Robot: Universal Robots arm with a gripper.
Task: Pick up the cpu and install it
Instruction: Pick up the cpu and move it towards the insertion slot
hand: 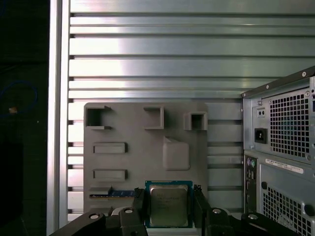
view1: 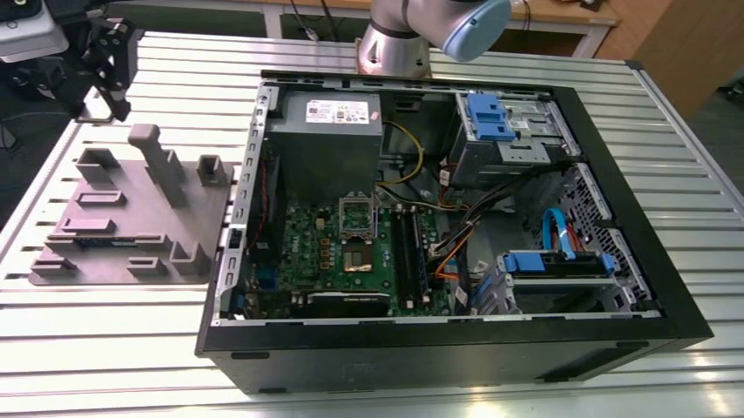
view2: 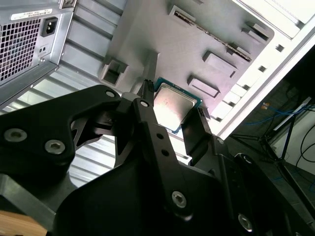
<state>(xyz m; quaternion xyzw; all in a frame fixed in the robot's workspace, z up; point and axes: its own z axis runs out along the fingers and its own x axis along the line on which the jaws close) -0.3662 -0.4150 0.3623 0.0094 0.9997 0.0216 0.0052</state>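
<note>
The cpu [hand: 168,205] is pinched by two opposite edges between the gripper's [hand: 169,210] fingers, which are closed just to its width. In both wrist views it is held clear of the grey tray [hand: 123,162] (so the pick-up looks done). The carry is in hand. I judge that seating it calls for squaring it over the board [view1: 337,248] inside the case [view1: 465,361], which is well apart.

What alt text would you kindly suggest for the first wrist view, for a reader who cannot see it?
The gripper holds the cpu, a silver-topped chip, between its black fingers. Beyond it lie a grey tray with raised holders on a ribbed metal table, and the vented back of a computer case.
</note>
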